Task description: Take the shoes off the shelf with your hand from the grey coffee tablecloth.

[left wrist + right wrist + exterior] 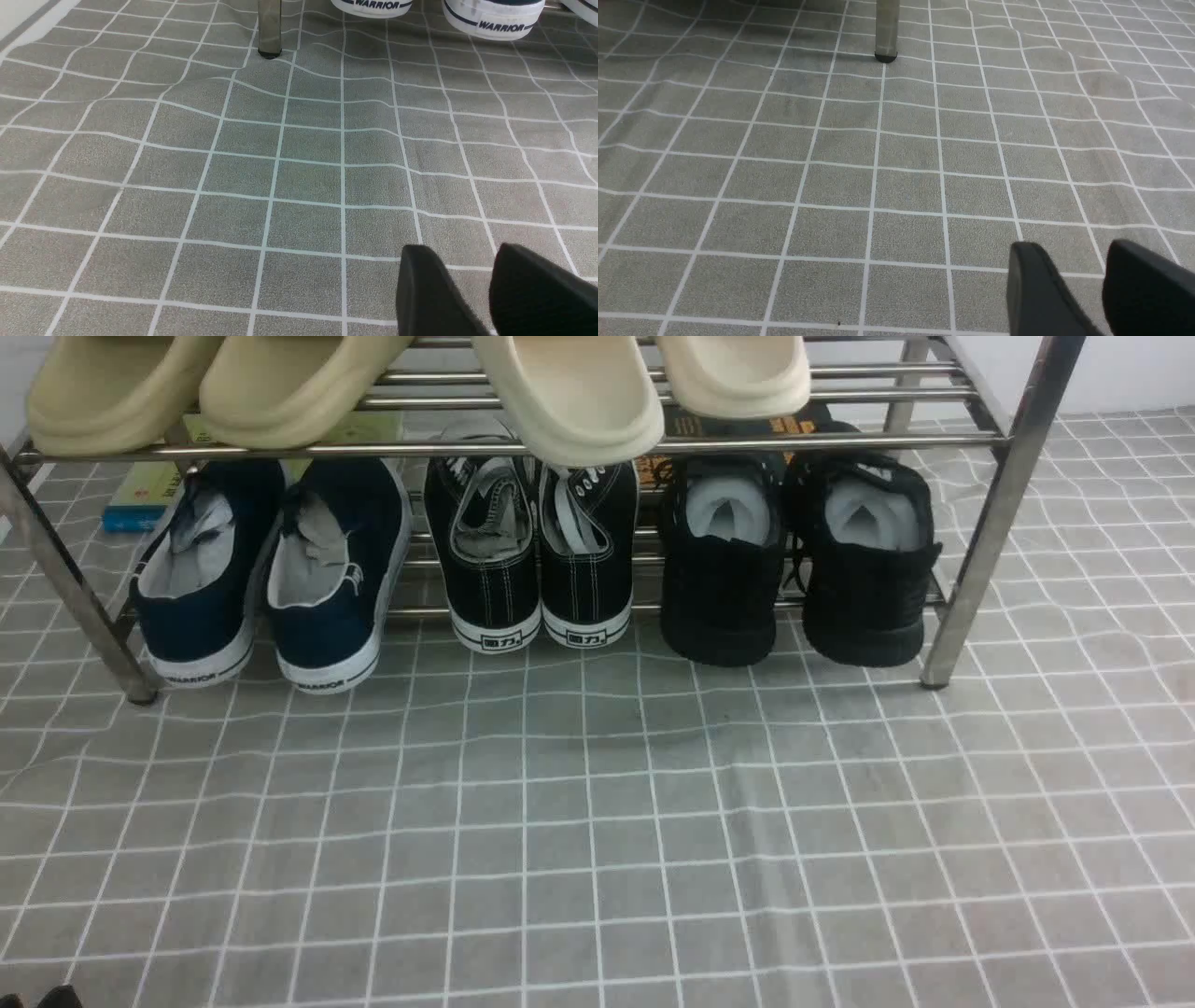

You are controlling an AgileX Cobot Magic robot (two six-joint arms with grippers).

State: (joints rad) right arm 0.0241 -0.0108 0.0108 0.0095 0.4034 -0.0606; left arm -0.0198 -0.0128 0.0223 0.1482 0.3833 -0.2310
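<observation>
The all-black shoes point(724, 569) point(868, 569) stand heels toward me on the lower tier of the silver shelf point(990, 523), at its right end, with pale stuffing inside. The shelf rests on the grey coffee tablecloth point(597, 821). My left gripper point(462, 249) hovers open over bare cloth, short of the shelf's left leg point(269, 28). My right gripper point(1069, 245) is also open over bare cloth, short of the right leg point(886, 28). Nothing sits between either pair of fingers. Only my left gripper's fingertips show in the front view, at the bottom left corner.
Navy white-soled slip-ons point(271, 579) and black canvas sneakers point(532, 551) share the lower tier to the left. Beige slippers point(569, 392) overhang the upper tier's front rail. Books point(140, 495) lie behind the shelf at the left.
</observation>
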